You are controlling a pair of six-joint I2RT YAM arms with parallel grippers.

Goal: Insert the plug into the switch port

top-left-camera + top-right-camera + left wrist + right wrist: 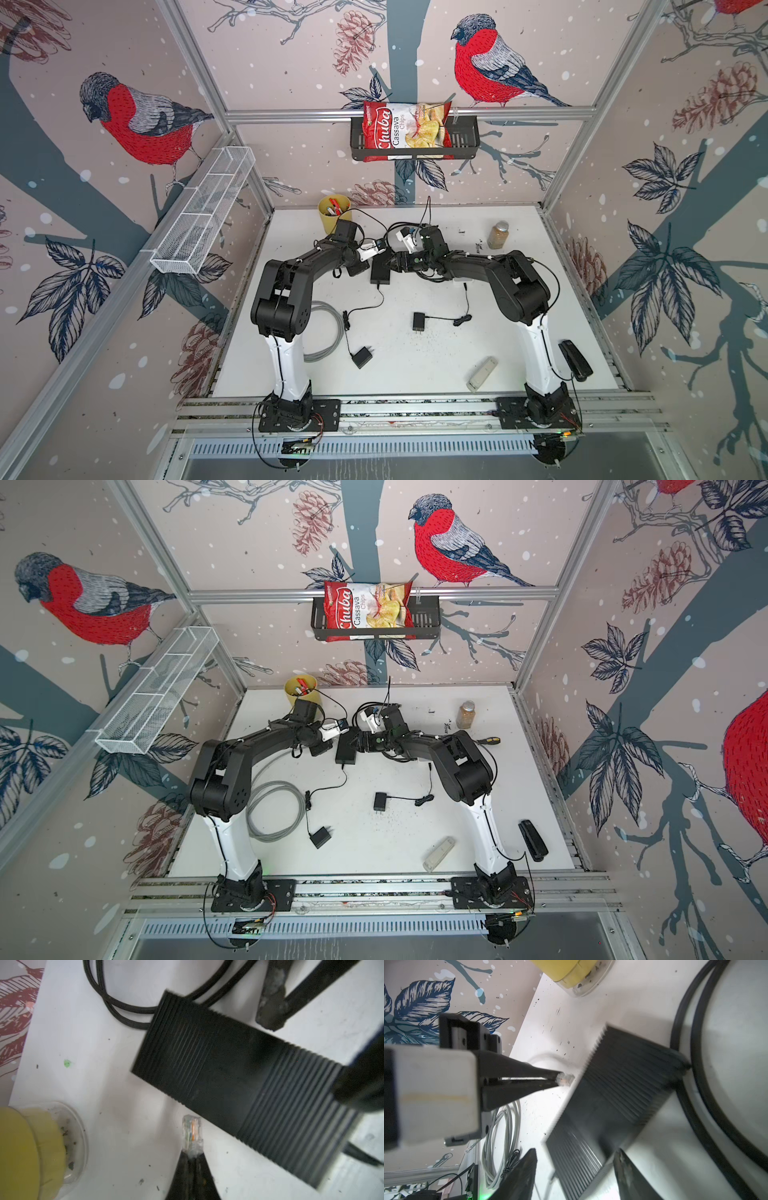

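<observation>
plug (191, 1132), clear with orange and pale wires inside, sits pinched by its rear end between the tips of the left gripper (192, 1151), low in the centre of the left wrist view. the jaws are closed tight on it. its nose points up the frame at the long lower edge of the switch (239, 1084), a black ribbed box lying slantwise across the middle and right of that view. the nose is just beside that edge; whether it touches i cannot tell, and nearly the whole clear body shows outside the box. in the right wrist view the plug (566, 1079) shows at centre frame, at the end of the closed fingers, right by the left edge of the switch (618, 1101).

the right gripper (576, 1150) has its jaws spread apart at the bottom of the right wrist view, gripping nothing, with the near end of the switch showing between them; contact with the box i cannot make out.

in both top views the switch (380, 269) lies on the white table (436, 365) just above centre frame, between the two grippers. a yellow cup (334, 212) stands up-frame and left of it, a black cord (116, 1001) loops behind it, and a coiled grey cable (276, 808) lies lower left.
</observation>
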